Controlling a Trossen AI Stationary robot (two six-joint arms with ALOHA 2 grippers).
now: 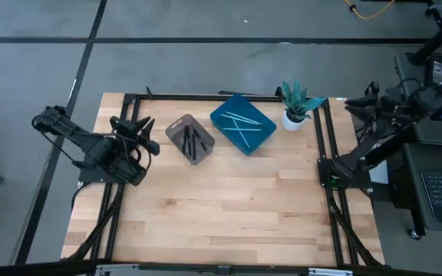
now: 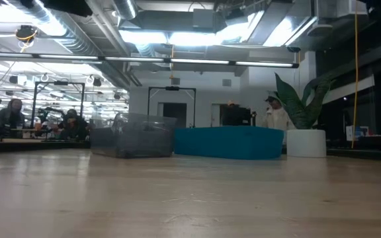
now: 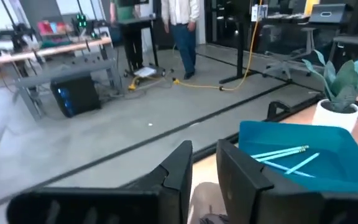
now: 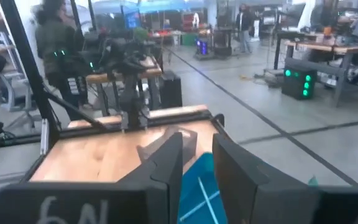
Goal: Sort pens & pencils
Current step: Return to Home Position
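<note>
Sticks [image 1: 189, 142], black in grey bin [image 1: 172, 127], blue in teal bin [image 1: 227, 115], left hand [image 3: 204, 150], right hand [image 4: 196, 140] each slightly parted

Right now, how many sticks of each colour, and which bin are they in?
Light blue sticks, in the blue bin: about 4
Black sticks, in the gray bin: about 4; they overlap, so the count is rough
Total: about 8, none loose on the table
</note>
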